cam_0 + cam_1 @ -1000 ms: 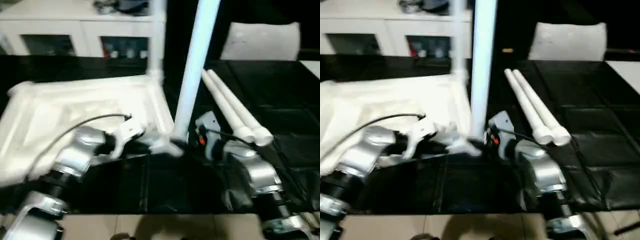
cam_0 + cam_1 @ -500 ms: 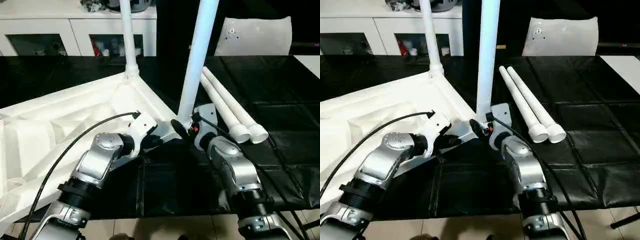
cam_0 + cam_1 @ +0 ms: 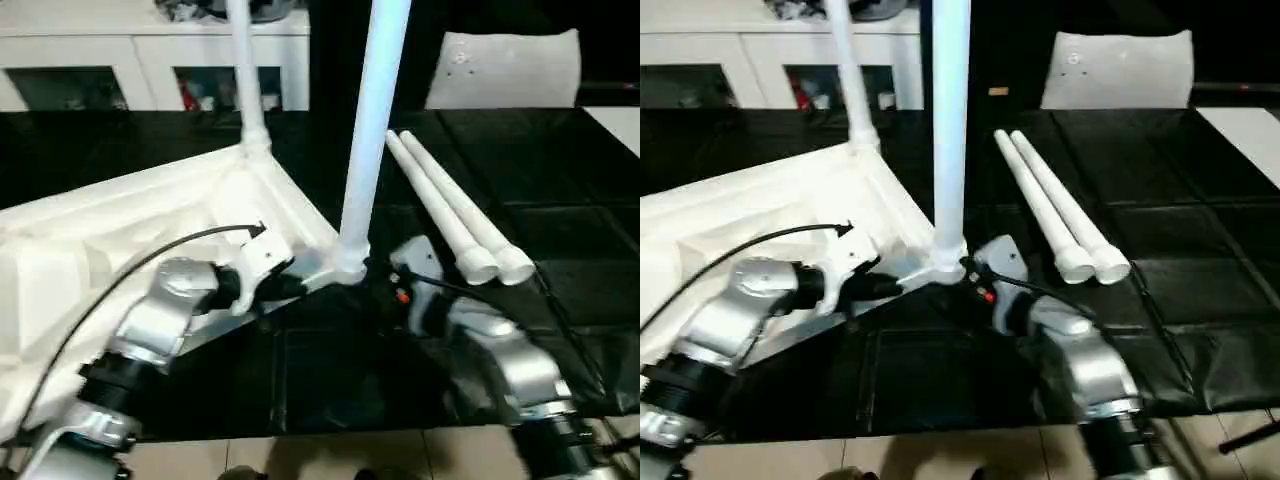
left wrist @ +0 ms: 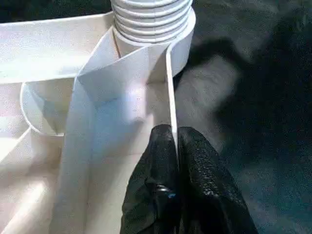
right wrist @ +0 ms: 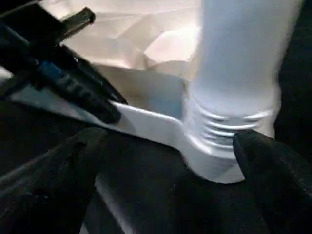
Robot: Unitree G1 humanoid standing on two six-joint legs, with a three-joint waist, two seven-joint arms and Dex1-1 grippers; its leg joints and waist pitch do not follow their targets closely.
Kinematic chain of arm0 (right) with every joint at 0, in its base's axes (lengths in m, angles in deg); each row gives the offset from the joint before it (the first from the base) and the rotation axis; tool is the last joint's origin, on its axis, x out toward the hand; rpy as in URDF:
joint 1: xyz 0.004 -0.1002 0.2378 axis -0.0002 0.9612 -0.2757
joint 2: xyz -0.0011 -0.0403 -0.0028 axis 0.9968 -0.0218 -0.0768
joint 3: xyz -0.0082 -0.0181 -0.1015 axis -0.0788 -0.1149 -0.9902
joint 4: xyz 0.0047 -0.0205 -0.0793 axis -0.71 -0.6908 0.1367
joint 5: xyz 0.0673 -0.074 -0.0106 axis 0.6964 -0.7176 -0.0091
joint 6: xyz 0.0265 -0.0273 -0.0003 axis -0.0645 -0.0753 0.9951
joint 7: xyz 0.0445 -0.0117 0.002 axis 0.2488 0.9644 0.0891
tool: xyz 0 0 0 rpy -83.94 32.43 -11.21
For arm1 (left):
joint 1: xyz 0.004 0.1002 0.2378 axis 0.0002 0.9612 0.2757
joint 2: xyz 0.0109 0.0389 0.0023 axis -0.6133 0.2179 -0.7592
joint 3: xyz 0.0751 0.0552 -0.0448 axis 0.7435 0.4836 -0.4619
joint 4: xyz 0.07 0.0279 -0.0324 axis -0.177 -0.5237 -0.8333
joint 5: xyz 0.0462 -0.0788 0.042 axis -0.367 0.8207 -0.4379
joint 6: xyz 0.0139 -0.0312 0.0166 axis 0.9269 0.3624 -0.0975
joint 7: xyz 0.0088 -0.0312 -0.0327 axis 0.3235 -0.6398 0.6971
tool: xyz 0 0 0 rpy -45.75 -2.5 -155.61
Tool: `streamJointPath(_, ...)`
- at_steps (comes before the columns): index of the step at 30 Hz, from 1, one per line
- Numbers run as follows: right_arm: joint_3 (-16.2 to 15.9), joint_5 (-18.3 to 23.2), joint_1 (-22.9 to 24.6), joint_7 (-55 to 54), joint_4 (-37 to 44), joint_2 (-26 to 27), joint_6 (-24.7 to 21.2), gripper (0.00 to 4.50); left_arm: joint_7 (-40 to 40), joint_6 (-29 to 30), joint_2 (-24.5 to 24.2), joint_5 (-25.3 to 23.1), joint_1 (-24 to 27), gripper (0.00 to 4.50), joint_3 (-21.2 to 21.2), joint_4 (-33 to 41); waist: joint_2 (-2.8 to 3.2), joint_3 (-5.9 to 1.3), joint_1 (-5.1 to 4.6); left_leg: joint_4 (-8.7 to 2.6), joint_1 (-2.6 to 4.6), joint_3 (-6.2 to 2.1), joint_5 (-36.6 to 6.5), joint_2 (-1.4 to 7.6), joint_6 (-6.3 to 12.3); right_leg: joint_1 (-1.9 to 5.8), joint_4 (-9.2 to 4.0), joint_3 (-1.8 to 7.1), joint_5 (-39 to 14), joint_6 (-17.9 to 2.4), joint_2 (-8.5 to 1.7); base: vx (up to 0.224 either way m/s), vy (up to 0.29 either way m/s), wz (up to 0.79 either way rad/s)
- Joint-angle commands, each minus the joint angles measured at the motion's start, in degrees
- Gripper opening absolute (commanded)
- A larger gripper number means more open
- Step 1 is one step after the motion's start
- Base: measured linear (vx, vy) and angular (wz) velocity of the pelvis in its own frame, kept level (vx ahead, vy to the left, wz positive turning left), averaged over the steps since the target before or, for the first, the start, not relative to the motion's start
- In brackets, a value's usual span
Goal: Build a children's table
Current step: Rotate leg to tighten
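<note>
Upside down on the black tiled work surface [image 3: 1200, 250], the white ribbed plastic rectangular tabletop [image 3: 130, 225] carries two upright white tapered tube legs [image 3: 368, 130] in its corner sockets; two more legs [image 3: 1055, 215] lie just beside it. The left gripper [image 4: 174, 146] pinches the top's thin rim wall, fingers pressed together on it. The right gripper [image 5: 165, 161] stands spread wide around the near leg's threaded base. The hollow plastic looks light and stiff but slippery; rim and leg base seem the best holds.
</note>
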Motion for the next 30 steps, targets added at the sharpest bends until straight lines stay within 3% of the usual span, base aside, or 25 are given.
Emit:
streamJointPath(1, -0.38, 1.45, -0.28, 4.45, 1.51, -2.11, 0.50, 4.47, -6.26, -4.44, -1.51, 0.76, -1.28, 0.00, 2.37, 0.69, 0.58, -3.86, 0.55, -3.52, 0.60, -1.06, -9.08, 3.04, 4.03, 3.42, -4.34, 3.70, -14.08, -8.98, -5.35, 0.000, 0.000, 0.00)
streamJointPath(2, -0.85, 1.85, -0.70, 7.23, 1.42, -3.86, 0.92, 4.47, -8.79, -6.18, -2.69, 0.50, -1.38, 0.00, 3.30, 0.00, 0.26, -3.79, 0.75, -3.50, 0.66, -0.95, -9.73, 3.03, 3.95, 3.34, -4.58, 3.72, -14.91, -8.69, -5.29, 0.000, 0.000, 0.00)
streamJointPath(5, -1.24, 2.12, -1.51, 10.12, 0.86, -5.54, 1.28, 4.47, -11.93, -7.42, -3.84, 0.83, -1.48, 0.00, 4.21, -0.37, 0.44, -3.76, 1.78, -3.62, 1.04, -0.94, -10.51, 3.25, 3.36, 3.12, -4.59, 3.72, -16.31, -8.50, -5.37, 0.000, 0.000, 0.00)
streamJointPath(14, -4.84, 1.52, -5.52, 19.23, -1.31, -10.20, 1.94, 4.47, -20.97, -11.26, -6.40, 1.69, -2.88, 0.00, 7.36, -0.79, -0.06, -3.93, 2.81, -3.46, 0.83, -0.88, -9.46, 3.28, 3.09, 3.36, -4.25, 3.76, -16.91, -8.38, -5.62, 0.000, 0.000, 0.00)
streamJointPath(15, -5.38, 1.42, -5.69, 20.19, -1.27, -10.51, 2.15, 4.47, -21.18, -11.56, -6.41, 1.49, -3.02, 0.00, 7.56, -0.85, -0.41, -3.91, 2.85, -3.47, 0.79, -0.85, -9.15, 3.32, 3.13, 3.34, -4.22, 3.75, -16.78, -8.38, -5.64, 0.000, 0.000, 0.00)
streamJointPath(16, -5.88, 1.24, -5.92, 21.09, -1.41, -10.79, 2.54, 4.47, -21.37, -11.77, -6.36, 1.45, -3.22, 0.00, 7.67, -1.02, -0.43, -4.01, 3.02, -3.45, 0.76, -0.85, -8.50, 3.35, 3.29, 3.39, -4.06, 3.72, -16.19, -8.42, -5.59, 0.000, 0.000, 0.00)
streamJointPath(17, -6.29, 1.18, -6.13, 21.79, -1.58, -10.93, 2.54, 4.47, -21.27, -12.15, -6.28, 1.31, -3.42, 0.00, 7.70, -1.28, 0.02, -4.03, 3.20, -3.41, 0.75, -0.95, -8.33, 3.40, 3.38, 3.32, -3.90, 3.66, -15.65, -8.63, -5.56, 0.000, 0.000, 0.00)
streamJointPath(18, -6.71, 0.95, -6.39, 22.48, -1.92, -11.05, 2.93, 4.47, -21.35, -12.61, -6.31, 1.03, -3.70, 0.00, 7.91, -1.56, -0.04, -4.05, 3.19, -3.40, 0.75, -0.90, -8.45, 3.41, 3.45, 3.27, -3.99, 3.65, -15.46, -8.62, -5.50, 0.000, 0.000, 0.00)
streamJointPath(19, -6.74, 0.92, -6.41, 22.55, -1.97, -11.07, 2.99, 4.22, -21.36, -12.66, -6.31, 0.99, -3.74, 0.00, 7.94, -1.59, -0.22, -4.07, 3.20, -3.38, 0.75, -0.90, -8.46, 3.40, 3.39, 3.30, -3.89, 3.65, -14.99, -8.81, -5.51, 0.000, 0.000, 0.00)
streamJointPath(23, -7.10, 1.26, -7.09, 23.20, -3.03, -11.03, 2.31, 3.90, -21.37, -12.76, -6.00, 1.05, -4.20, 0.00, 7.71, -2.36, -0.26, -4.01, 3.23, -3.38, 0.66, -0.93, -9.10, 3.28, 3.01, 3.41, -4.08, 3.56, -16.84, -8.43, -5.58, 0.000, 0.000, 0.00)
streamJointPath(24, -7.22, 1.07, -7.17, 23.21, -3.32, -11.11, 2.47, 3.81, -21.44, -12.77, -5.96, 1.07, -4.30, 0.00, 7.73, -2.47, -0.51, -4.00, 3.18, -3.40, 0.65, -0.92, -9.06, 3.30, 2.99, 3.42, -4.12, 3.56, -17.09, -8.28, -5.56, 0.000, 0.000, 0.00)
streamJointPath(25, -7.07, 1.35, -7.19, 23.00, -3.77, -10.81, 2.33, 3.76, -21.57, -12.93, -5.89, 1.00, -4.39, 0.00, 7.67, -2.73, -0.15, -4.01, 3.23, -3.39, 0.73, -0.94, -9.27, 3.32, 2.86, 3.31, -4.17, 3.57, -17.41, -8.23, -5.58, 0.000, 0.000, 0.00)
streamJointPath(29, -7.14, 1.77, -6.82, 23.13, -3.56, -10.70, 2.08, 3.37, -21.59, -13.08, -5.86, 1.13, -4.34, 0.00, 7.66, -2.83, -0.23, -4.04, 3.21, -3.41, 0.73, -0.97, -9.38, 3.39, 2.70, 3.35, -4.03, 3.61, -16.57, -8.61, -5.57, 0.000, 0.000, 0.00)
streamJointPath(30, -7.17, 1.95, -6.60, 23.18, -3.43, -10.52, 1.96, 3.31, -21.72, -13.18, -5.97, 1.27, -4.24, 0.00, 7.72, -2.89, 0.05, -4.08, 3.27, -3.38, 0.76, -0.99, -9.28, 3.39, 2.70, 3.36, -3.95, 3.60, -16.03, -8.81, -5.58, 0.000, 0.000, 0.00)
